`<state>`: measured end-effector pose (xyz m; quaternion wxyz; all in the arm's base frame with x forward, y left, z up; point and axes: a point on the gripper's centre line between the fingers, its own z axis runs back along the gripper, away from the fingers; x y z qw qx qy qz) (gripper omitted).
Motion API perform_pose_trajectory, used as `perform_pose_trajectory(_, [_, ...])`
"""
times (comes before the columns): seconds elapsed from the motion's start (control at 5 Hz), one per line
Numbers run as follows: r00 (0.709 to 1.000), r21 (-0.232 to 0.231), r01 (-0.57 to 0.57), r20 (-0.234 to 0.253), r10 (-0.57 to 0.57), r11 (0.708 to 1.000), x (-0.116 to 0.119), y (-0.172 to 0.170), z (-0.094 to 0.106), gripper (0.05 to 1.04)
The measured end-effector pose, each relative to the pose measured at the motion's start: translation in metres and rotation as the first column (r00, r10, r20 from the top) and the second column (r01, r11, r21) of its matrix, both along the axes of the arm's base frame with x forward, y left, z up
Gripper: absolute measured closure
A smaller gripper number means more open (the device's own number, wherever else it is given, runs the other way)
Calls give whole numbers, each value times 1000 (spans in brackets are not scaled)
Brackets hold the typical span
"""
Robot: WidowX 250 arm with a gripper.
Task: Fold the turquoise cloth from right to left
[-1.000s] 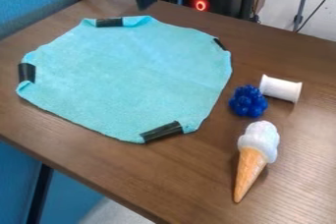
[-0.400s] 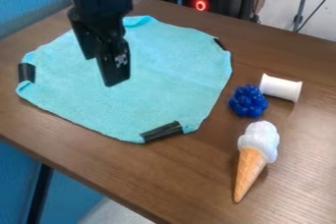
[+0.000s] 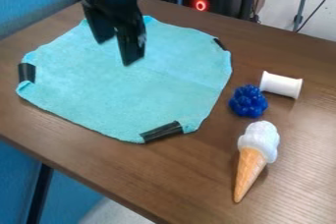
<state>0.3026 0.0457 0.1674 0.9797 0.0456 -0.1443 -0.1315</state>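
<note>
The black gripper hangs above the upper left part of a light blue cloth, its two fingers apart and nothing between them. Black tape strips hold the cloth's folded corners. To the right of the cloth, a bumpy dark blue object sits on the wood close to a white spool lying on its side. Below these lies a toy ice cream cone, white scoop up and orange cone pointing toward the lower edge of the view.
The brown wooden table has its near edge running diagonally at the lower left. A blue padded surface stands behind the upper left edge. Dark equipment with a red glowing ring is beyond the far edge.
From the top edge, the gripper came down over the cloth, then shifted slightly up and to the right. The cloth, blue object, spool and cone stayed in place.
</note>
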Motion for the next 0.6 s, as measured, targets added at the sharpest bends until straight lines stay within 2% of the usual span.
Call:
perform_pose_trajectory(0.2, [963, -96, -250, 83, 258, 963, 11, 52, 18, 84])
perform_pose_trajectory(0.4, [857, -243, -474, 94, 507, 846, -3, 98, 25, 84])
perform_pose_trajectory(0.6, [711, -288, -676, -14, 703, 678, -27, 122, 31, 84])
